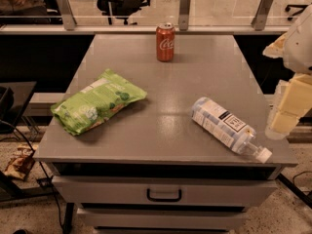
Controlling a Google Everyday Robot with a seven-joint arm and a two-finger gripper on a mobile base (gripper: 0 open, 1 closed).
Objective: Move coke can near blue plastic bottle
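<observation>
The coke can [165,42], red with white script and a silver top, stands upright at the far middle of the grey table [161,130]. The blue plastic bottle [225,127] lies on its side near the front right corner, white cap pointing to the front right. My gripper [280,126] is at the right edge of the view, beside and just off the table's right side, close to the bottle's cap and far from the can. It holds nothing that I can see.
A green crinkly snack bag [97,101] lies on the left half of the table. A drawer with a dark handle [164,195] is below the front edge. A glass railing [184,6] runs behind the table. A snack wrapper [19,162] lies on the floor at left.
</observation>
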